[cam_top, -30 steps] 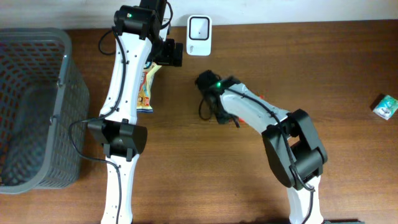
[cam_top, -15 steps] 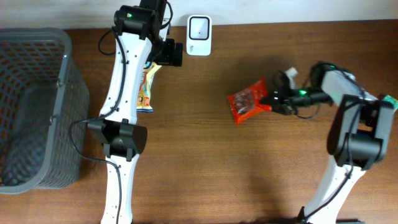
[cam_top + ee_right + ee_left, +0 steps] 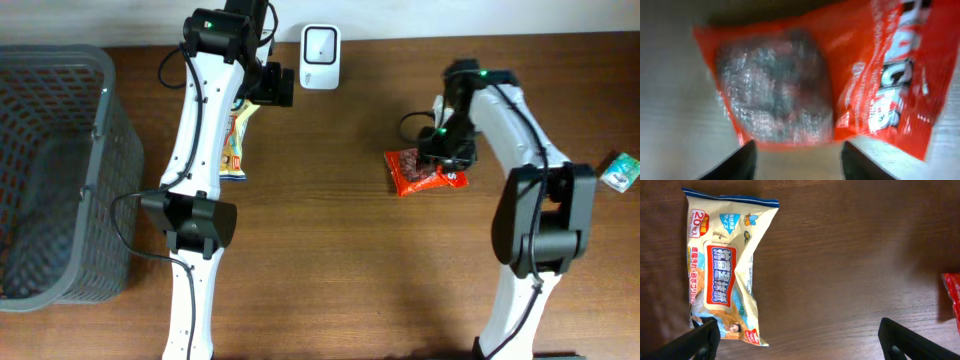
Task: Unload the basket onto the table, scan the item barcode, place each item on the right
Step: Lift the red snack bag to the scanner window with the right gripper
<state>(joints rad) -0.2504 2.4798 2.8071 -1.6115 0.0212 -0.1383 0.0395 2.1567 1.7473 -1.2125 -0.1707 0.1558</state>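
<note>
Hovering above the red snack bag [image 3: 425, 170], we are holding our right fingers [image 3: 746, 160] apart, gripping nothing; the bag is lying on the table [image 3: 350, 260] right of the scanner [image 3: 320, 43]. Our left fingers [image 3: 700, 340] are standing wide near the scanner.

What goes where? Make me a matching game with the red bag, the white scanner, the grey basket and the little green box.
Things:
1. red bag
2. white scanner
3. grey basket
4. little green box

Places, seen from overhead:
A. far left
B. far right edge
C. at the top, near the middle
D. in the middle, a bit to the right

Pairs: 1-D, 2-C, 3-A, 4-B
</note>
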